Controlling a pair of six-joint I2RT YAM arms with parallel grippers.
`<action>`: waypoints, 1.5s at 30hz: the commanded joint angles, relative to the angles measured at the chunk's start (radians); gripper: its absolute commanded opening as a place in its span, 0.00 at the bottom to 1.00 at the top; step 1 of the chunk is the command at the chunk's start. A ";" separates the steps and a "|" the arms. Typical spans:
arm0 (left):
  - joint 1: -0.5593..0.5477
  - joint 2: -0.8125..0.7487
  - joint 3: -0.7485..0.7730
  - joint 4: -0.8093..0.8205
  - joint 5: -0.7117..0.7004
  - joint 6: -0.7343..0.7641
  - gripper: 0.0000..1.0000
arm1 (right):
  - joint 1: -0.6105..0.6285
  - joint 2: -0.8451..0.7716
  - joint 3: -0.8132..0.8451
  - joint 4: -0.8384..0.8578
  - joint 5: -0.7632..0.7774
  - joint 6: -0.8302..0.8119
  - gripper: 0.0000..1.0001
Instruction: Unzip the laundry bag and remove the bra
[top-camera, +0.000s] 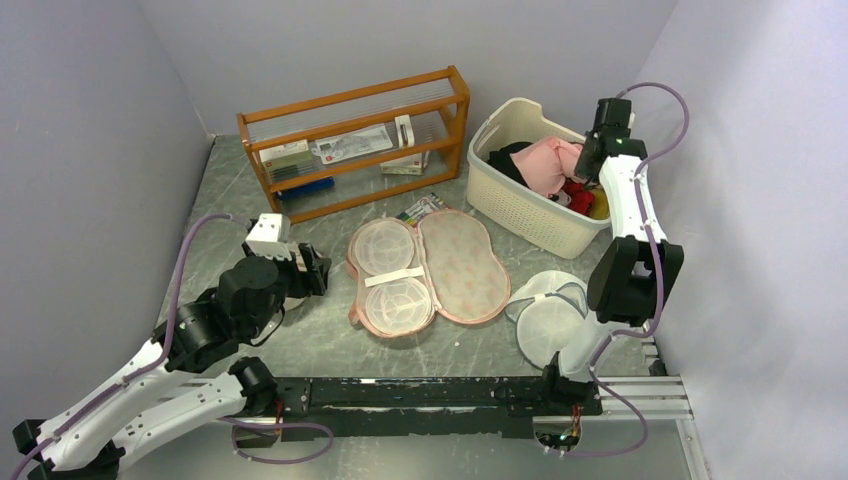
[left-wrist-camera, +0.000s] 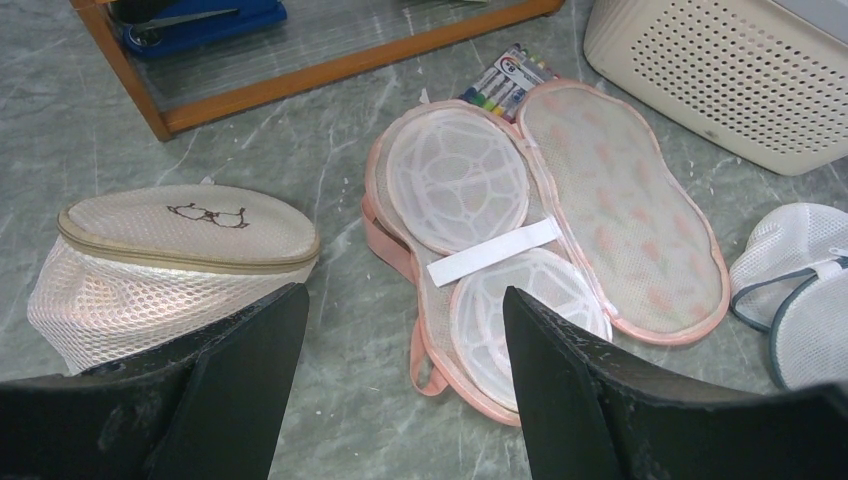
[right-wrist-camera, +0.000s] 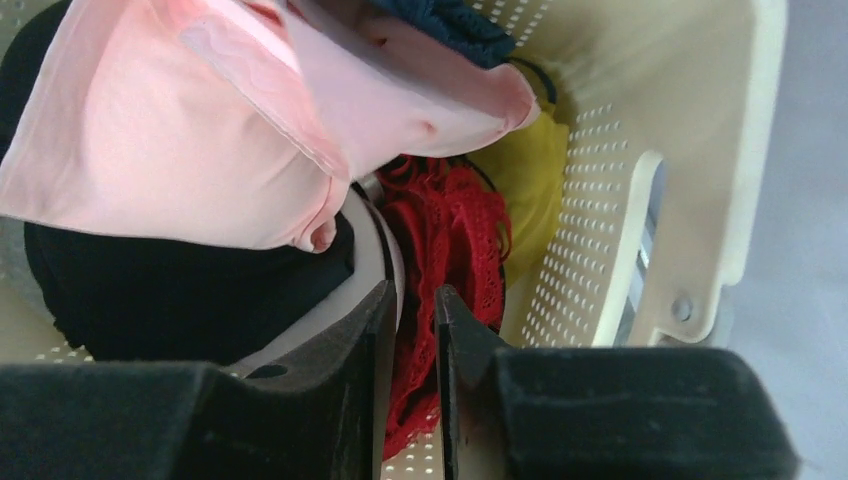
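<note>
The laundry bag (top-camera: 462, 265) lies unzipped and spread flat mid-table, its pale lining up, with two white mesh discs in the left half (left-wrist-camera: 620, 210). The pale pink bra (top-camera: 548, 165) rests on top of the clothes in the cream basket (top-camera: 520, 215); in the right wrist view the bra (right-wrist-camera: 170, 140) fills the upper left. My right gripper (top-camera: 588, 163) hangs over the basket, jaws a narrow gap apart (right-wrist-camera: 415, 295), nothing between them. My left gripper (top-camera: 310, 270) hovers left of the bag, wide open and empty (left-wrist-camera: 405, 300).
Red lace (right-wrist-camera: 450, 230), black and yellow clothes lie under the bra. A beige pouch with a spectacles drawing (left-wrist-camera: 180, 250) sits by my left fingers. A wooden rack (top-camera: 355, 150) stands at the back, markers (top-camera: 422, 208) before it. A white mesh bag (top-camera: 548, 315) lies at the right.
</note>
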 joint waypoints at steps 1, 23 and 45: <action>0.008 -0.002 -0.006 0.037 0.019 0.016 0.82 | 0.019 -0.094 -0.047 0.073 -0.069 -0.002 0.23; 0.008 0.031 -0.005 0.056 0.062 0.037 0.83 | 0.537 -0.429 -0.511 0.400 -0.371 0.079 0.64; 0.014 0.024 -0.003 0.055 0.073 0.039 0.85 | 0.487 -0.413 -1.024 0.597 0.031 0.272 0.58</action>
